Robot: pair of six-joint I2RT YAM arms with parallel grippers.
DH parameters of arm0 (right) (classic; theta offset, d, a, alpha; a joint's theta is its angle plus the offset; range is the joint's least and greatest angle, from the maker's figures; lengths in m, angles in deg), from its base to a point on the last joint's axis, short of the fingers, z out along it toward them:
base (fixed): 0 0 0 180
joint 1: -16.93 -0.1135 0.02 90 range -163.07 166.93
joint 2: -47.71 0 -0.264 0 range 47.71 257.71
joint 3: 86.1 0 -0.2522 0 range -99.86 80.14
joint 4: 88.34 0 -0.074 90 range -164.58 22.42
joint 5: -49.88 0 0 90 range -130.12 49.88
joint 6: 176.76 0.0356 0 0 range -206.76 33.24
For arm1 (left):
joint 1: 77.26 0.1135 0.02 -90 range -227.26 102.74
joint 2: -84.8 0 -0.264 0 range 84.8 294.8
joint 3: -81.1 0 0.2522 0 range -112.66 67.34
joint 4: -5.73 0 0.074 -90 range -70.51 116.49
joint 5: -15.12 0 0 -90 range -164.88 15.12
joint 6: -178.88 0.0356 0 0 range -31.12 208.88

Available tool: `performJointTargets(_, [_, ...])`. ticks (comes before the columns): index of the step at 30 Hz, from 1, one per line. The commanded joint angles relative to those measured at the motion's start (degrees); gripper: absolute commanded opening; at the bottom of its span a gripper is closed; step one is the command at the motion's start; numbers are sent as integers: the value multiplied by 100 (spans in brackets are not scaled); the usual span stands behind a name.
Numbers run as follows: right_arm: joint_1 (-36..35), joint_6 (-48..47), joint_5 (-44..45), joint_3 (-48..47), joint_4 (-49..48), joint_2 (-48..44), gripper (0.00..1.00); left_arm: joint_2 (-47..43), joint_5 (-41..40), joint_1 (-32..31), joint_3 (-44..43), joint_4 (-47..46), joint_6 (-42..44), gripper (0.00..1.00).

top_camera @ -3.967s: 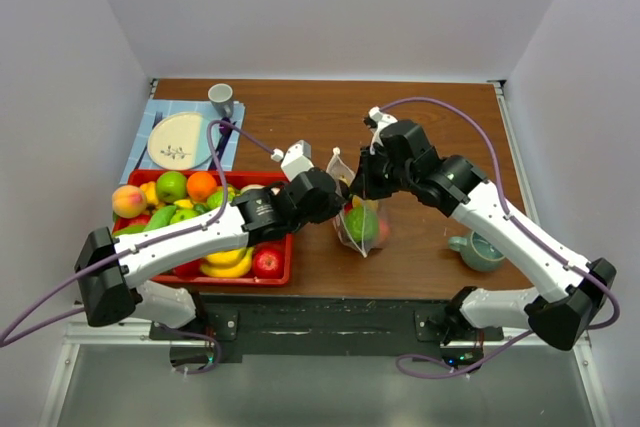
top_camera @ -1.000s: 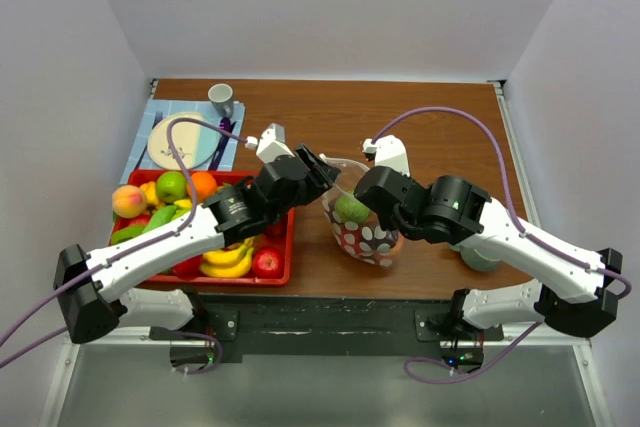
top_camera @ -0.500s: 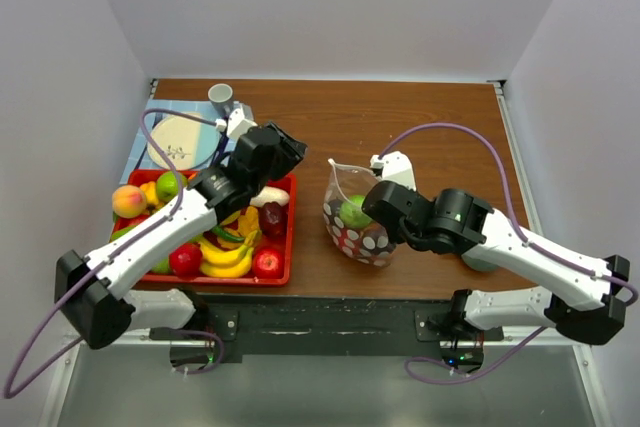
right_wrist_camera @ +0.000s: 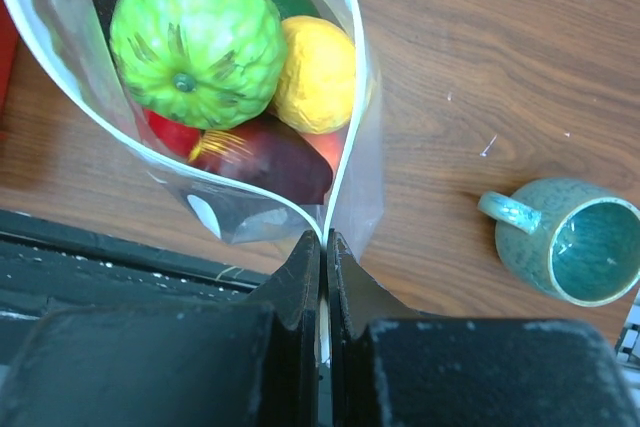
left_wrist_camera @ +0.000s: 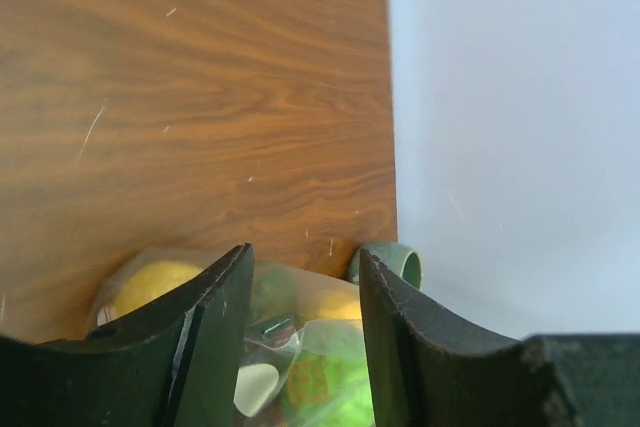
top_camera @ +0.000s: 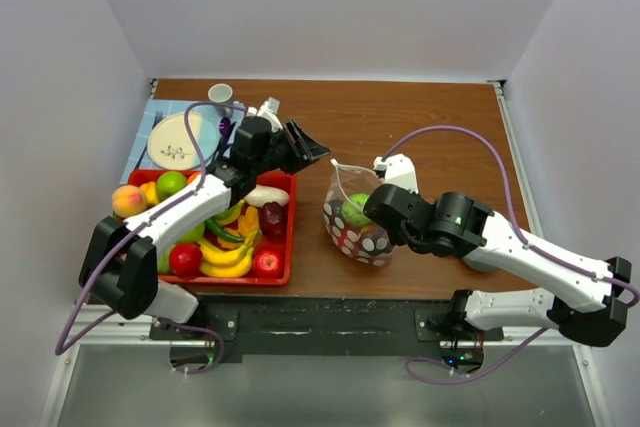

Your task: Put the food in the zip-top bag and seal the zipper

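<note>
several fruits bagged, mouth open: filling step in hand
right of the red tray the floppy clear dotted zip-top bag holds a ribbed green fruit and smooth yellow and dark ones; the right gripper pinches its thin pale zipper, the left gripper hangs spread, empty, beside the bag's open rim. next, likely: grip the free end of the bag's rim.

We find bare table behind the zip-top bag; the fruit tray flanks one side, a teal mug the other.
</note>
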Motion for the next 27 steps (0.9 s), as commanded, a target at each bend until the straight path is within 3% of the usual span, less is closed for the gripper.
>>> performJointTargets(1, [9,129,452,-395,7,-77,0,-79,826,71,516,-2714,1563,50])
performJointTargets(2, [9,103,453,-413,-10,-68,0,-52,923,62,596,-2961,2166,50])
performJointTargets(9, [9,-20,383,-361,-80,-112,0,-271,1723,97,1158,-4306,3867,47])
performJointTargets(15, [17,-20,356,-273,-107,-244,0,-465,1451,158,1658,-5078,4869,48])
performJointTargets(17, [17,-20,330,-255,-107,-279,0,-474,1443,220,1678,-5100,5054,49])
performJointTargets(19, [9,-20,295,-229,-107,-296,0,-352,2108,378,1441,-4793,5212,53])
performJointTargets(21, [9,-20,268,-194,-116,-349,0,35,3054,518,1135,-4600,5493,51])
performJointTargets(23, [9,-20,233,-167,-142,-375,0,403,3446,554,1133,-5001,5251,45])
performJointTargets(24, [9,-12,216,-158,-125,-393,0,466,3603,563,1298,-5681,5092,45])
performJointTargets(27, [9,-3,216,-115,-98,-463,0,563,3666,563,1607,-6591,4748,46])
